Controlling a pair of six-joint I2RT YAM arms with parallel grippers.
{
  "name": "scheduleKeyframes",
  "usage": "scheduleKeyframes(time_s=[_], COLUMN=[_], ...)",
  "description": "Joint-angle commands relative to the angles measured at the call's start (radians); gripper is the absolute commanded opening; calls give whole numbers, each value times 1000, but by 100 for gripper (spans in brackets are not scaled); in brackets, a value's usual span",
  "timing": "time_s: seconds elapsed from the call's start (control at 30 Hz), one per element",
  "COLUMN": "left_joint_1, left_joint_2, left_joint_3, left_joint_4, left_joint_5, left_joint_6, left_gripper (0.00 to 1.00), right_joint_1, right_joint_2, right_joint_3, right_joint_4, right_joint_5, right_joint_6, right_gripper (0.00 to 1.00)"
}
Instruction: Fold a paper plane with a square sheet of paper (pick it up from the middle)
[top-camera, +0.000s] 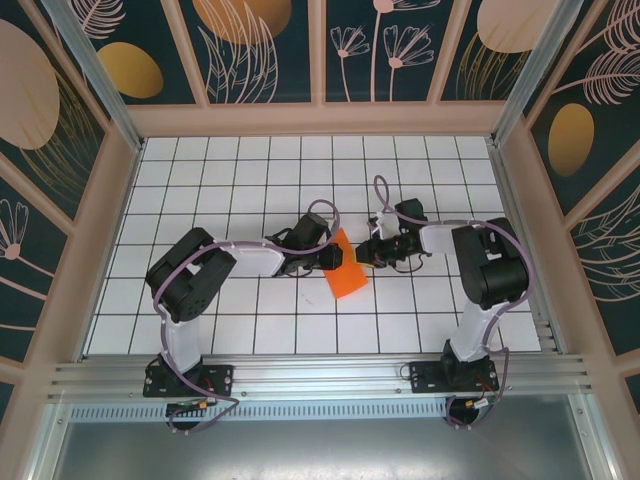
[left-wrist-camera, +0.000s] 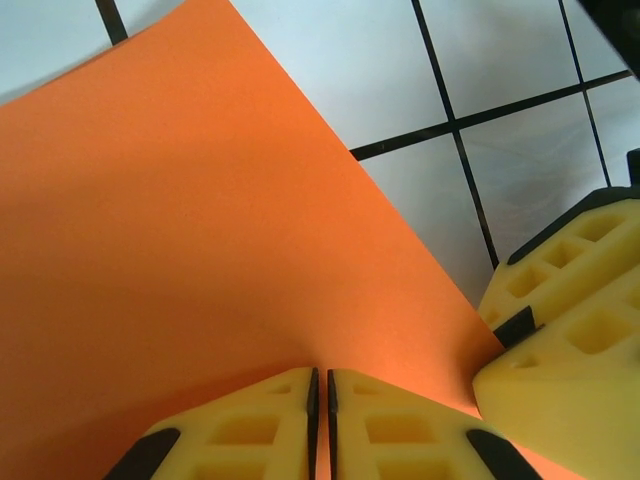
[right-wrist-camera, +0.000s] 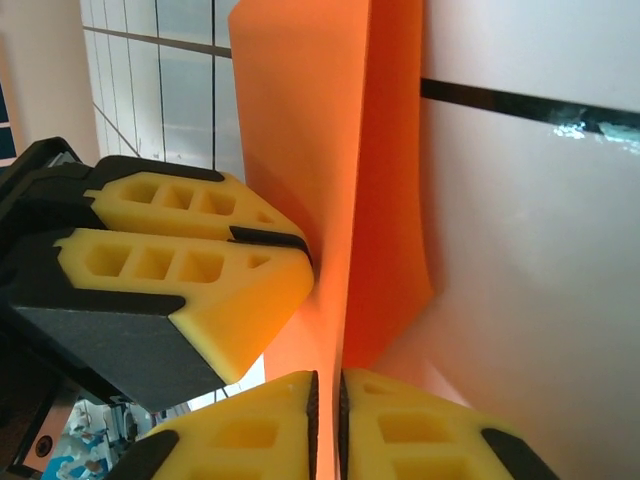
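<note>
The square sheet of paper (top-camera: 347, 268) is pinched by your right gripper only, and you can read each gripper from its own wrist camera. Your left gripper (left-wrist-camera: 320, 376) has its yellow pads nearly shut against the face of the sheet, and the orange in the thin gap between them is the sheet beyond. Your right gripper (right-wrist-camera: 325, 380) is closed, its two pads meeting on the sheet with orange showing in the slit.

The two grippers sit close together. In the left wrist view, the right gripper's fingers (left-wrist-camera: 570, 335) touch the sheet just to the right of your left pads. In the right wrist view, the left gripper's fingers (right-wrist-camera: 185, 260) press against the sheet's face just beside your right pads.

Past the right pads the sheet is not flat. One part runs straight up the picture and another flares off sideways toward the white surface.

From above, the left arm reaches the sheet from its left and the right arm from its right. The white gridded table (top-camera: 250, 190) lies beneath the sheet, with tiles showing on every side of it. You cannot tell whether the sheet is lifted off the tiles.
</note>
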Motion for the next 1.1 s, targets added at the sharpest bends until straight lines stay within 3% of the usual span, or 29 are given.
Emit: scheduleKeyframes(time_s=[0.0, 0.2, 0.43, 0.7, 1.07], left_joint_1=[3, -31, -202, -361, -421], left_joint_2=[-54, -186, -290, -226, -104], left_joint_3=[4, -79, -132, -68, 26], left_joint_4=[0, 24, -41, -134, -237], left_joint_5=[-24, -91, -287, -466, -633], left_joint_6=[5, 21, 127, 266, 343], left_gripper=[18, 29, 39, 51, 55], right_joint_1=[-8, -2, 28, 69, 79], right_joint_2=[-5, -71, -145, -170, -163], right_joint_3=[4, -78, -151, -170, -160], right_joint_4=[0, 117, 240, 277, 278], right_joint_5=[-24, 32, 109, 162, 170], right_joint_6=[13, 189, 383, 461, 468], right_gripper=[9, 4, 2, 2, 3])
